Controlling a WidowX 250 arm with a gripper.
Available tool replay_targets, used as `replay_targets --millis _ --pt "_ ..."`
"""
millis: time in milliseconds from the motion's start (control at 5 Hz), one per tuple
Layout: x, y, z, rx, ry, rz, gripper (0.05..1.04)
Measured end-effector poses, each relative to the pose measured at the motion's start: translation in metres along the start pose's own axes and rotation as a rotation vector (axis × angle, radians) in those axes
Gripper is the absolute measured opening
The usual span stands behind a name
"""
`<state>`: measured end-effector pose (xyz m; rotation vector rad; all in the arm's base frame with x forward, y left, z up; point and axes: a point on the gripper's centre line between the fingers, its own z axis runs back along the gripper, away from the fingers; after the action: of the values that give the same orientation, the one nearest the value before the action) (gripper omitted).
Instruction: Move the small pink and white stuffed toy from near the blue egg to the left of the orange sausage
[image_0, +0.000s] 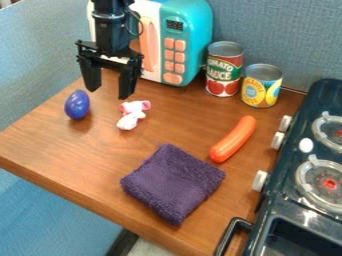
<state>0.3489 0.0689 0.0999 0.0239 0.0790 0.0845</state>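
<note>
The black gripper (108, 91) hangs at the upper left, in front of the toy microwave, its two fingers apart with nothing between them. Just below and left of it a blue-purple egg (77, 105) rests on the wooden table. A small pink and white plush toy (133, 114) lies below and right of the fingers, not touched by them. An orange sausage (233, 139) lies slanted at the right of the table. Nearer the front edge is a folded dark purple cloth (173, 183).
The teal and white toy microwave (188, 42) stands behind the gripper. Right of it are a red tomato can (224, 70) and a yellow can (261, 86). A dark toy stove (314, 200) borders the table (87, 162) on the right, its handle jutting out.
</note>
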Motion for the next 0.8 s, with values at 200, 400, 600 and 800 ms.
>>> replay_targets --millis 200,400,600,800 --pt "-0.002 -0.002 -0.017 -0.006 0.05 -0.004 0.999" --pt "0.005 -0.003 -0.029 -0.014 0.037 -0.003 0.999" --pt "0.014 -0.003 -0.039 -0.022 0.047 0.004 0.999" --pt "0.024 -0.004 -0.048 -0.025 0.072 0.03 0.999"
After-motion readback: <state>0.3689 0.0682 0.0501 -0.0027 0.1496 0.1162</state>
